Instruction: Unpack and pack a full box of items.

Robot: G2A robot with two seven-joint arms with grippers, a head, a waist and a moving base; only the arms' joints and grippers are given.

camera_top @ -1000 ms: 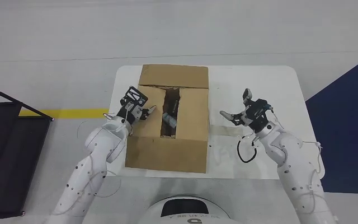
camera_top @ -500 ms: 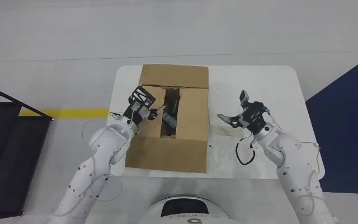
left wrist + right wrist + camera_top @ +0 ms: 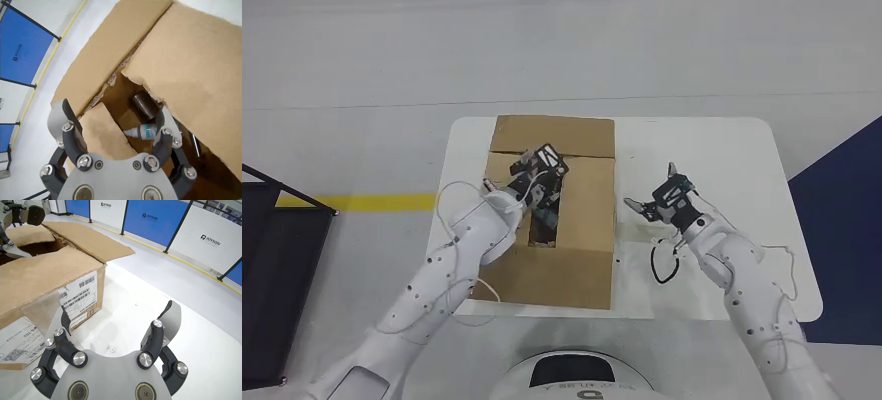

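Top view first. The big change is that the left gripper (image 3: 545, 178) has swung in from the left side of the box (image 3: 542, 275) and now sits right over the dark gap between the flaps, upper middle of the frame. The right gripper (image 3: 650, 190) has crept a bit closer to the box's right wall but is hanging over bare table (image 3: 702, 150), fingers spread wide with nothing in them. My read is that the unpacking is only starting. The left arm is lining up for a first pick, and nothing is out on the table yet.

In the left wrist view its fingers are wide open and empty, hovering above the opening. A small torn inner flap (image 3: 102, 128) sits between them. Down inside there's a dark cylinder (image 3: 144, 108) lying on its side, and a small white bottle (image 3: 145, 131) with a teal label touching it or just beside it. One finger is right next to both. Further in, under the big flap, there's a thin metal rod (image 3: 195, 144), but I can't tell what it is. The flaps cover most of the inside, so there may be more in there.

In the right wrist view the open fingers are above the table, near the corner of the box with the shipping labels (image 3: 79, 298), not touching it.
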